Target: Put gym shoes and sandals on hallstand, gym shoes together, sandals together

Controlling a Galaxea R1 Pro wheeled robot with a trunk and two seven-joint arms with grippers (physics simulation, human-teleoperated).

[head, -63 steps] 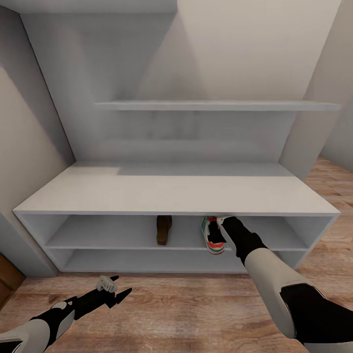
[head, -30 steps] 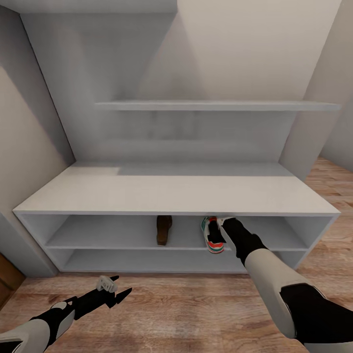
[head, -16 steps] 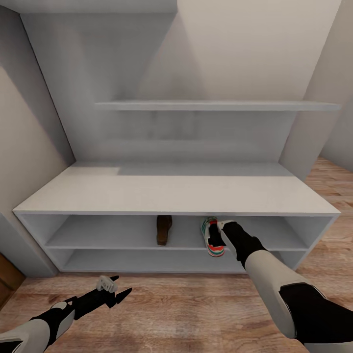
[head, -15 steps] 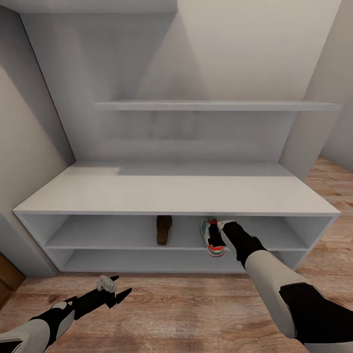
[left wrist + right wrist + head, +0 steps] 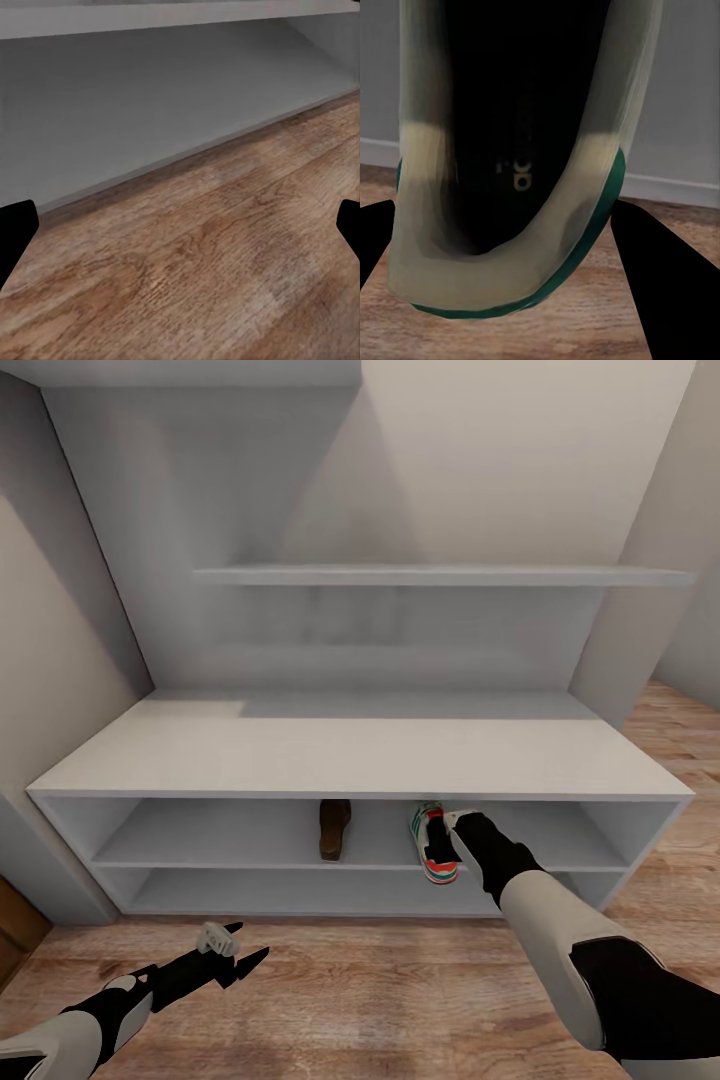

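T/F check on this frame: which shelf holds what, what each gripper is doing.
1. A sneaker sits on the upper open shelf of the shoe rack. True.
2. A brown sandal lies on the floor. False: it is on the same shelf, apart from the sneaker.
3. The right gripper is at the sneaker. True; its wrist view shows the sneaker's opening between the fingers, which stand apart.
4. The left gripper holds a sandal. False: it is open and empty over the wood floor.
5. The floating shelf carries shoes. False: it is bare.
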